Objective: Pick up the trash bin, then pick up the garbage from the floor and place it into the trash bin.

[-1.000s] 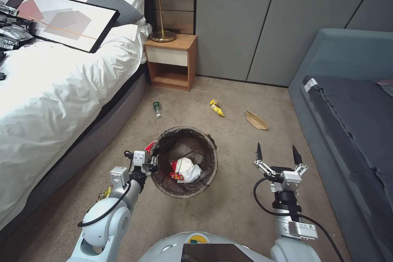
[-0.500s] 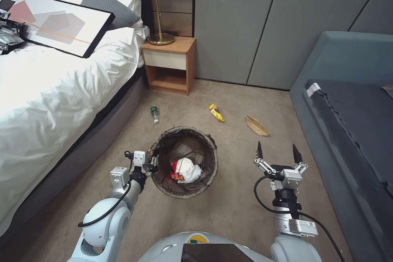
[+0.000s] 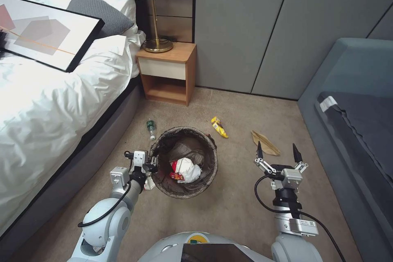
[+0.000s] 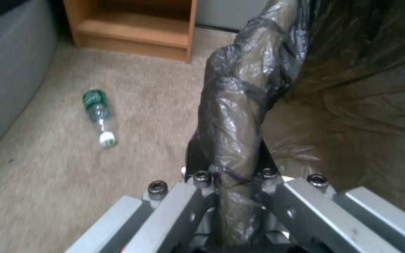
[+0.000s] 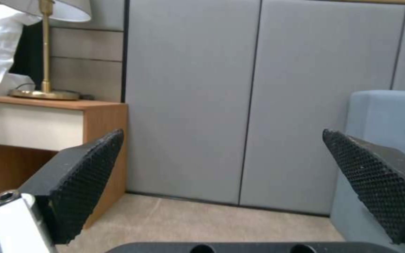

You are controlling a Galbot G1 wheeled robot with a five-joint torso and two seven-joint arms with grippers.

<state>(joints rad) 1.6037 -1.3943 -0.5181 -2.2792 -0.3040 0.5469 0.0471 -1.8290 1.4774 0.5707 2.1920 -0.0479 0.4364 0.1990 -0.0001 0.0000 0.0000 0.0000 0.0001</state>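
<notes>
Beside the bed (image 3: 49,102), the left tool (image 3: 148,164) pinches the bin (image 3: 184,161) by its bagged rim, which could slip loose, while the right tool (image 3: 277,152) hangs spread near the paper bag (image 3: 266,143).

the left hand (image 4: 233,196) is clamped on the rim of the trash bin (image 4: 240,116), its metal fingers (image 4: 174,207) on either side of the dark bag folded over that rim, and the bag-lined inside shows beyond it. on the beige floor (image 4: 47,182) beside the bin lies a small green bottle (image 4: 98,116) on its side, white cap toward the camera. past it stands a wooden nightstand (image 4: 132,31) with an open lower shelf.
</notes>
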